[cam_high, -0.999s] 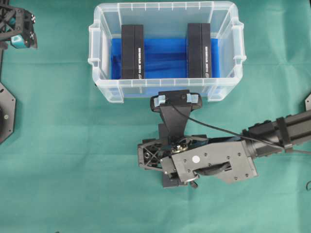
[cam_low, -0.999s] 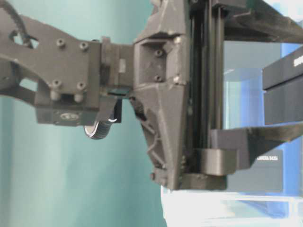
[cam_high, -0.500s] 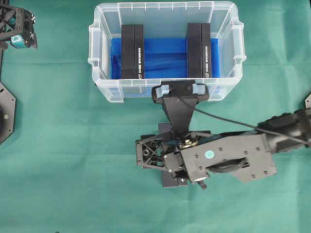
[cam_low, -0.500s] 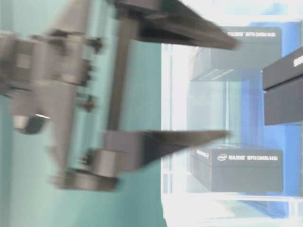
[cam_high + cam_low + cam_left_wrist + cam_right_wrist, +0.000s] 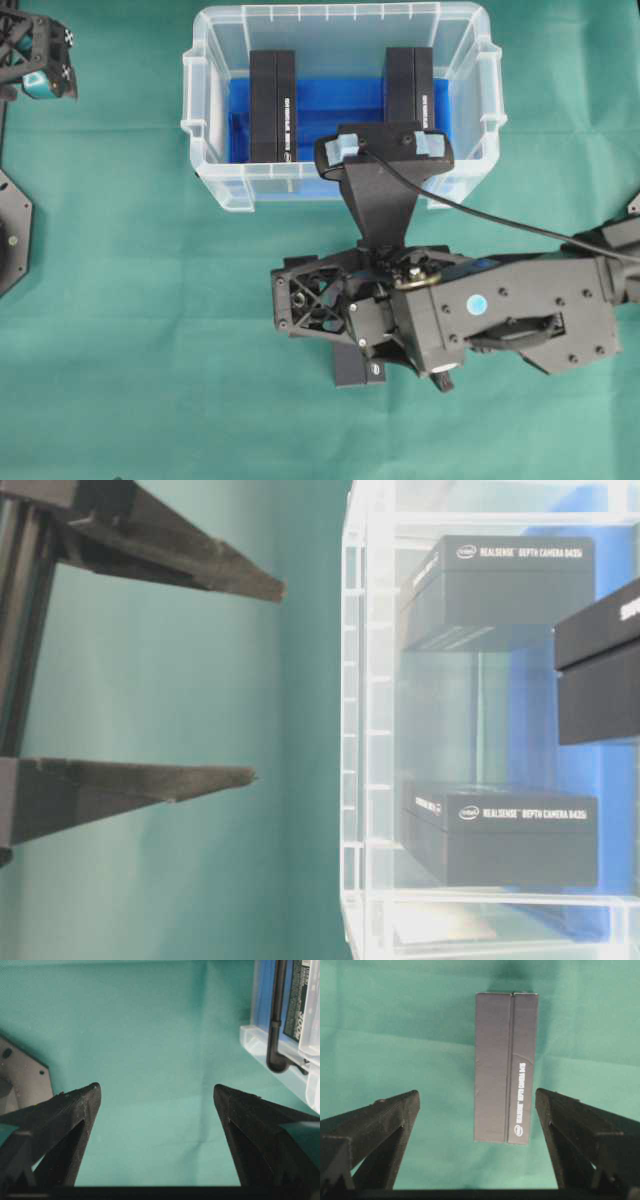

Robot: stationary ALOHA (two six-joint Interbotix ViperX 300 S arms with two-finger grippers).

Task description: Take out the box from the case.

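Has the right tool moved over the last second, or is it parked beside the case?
Yes. In the overhead view the right tool and its arm look larger and closer, so it has risen, and its camera mount now overlaps the case rim.

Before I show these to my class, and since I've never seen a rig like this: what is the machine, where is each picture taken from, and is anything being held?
It is two robot arms at a table covered with green cloth. One picture looks down from overhead. One is taken from table level and is turned sideways. One camera rides on each wrist, looking out between that arm's jaws. The left arm sits in the far corner. The right arm hangs above a black box lying on the cloth. Two more black boxes sit inside the clear case. Both pairs of jaws stand open, and nothing is held.
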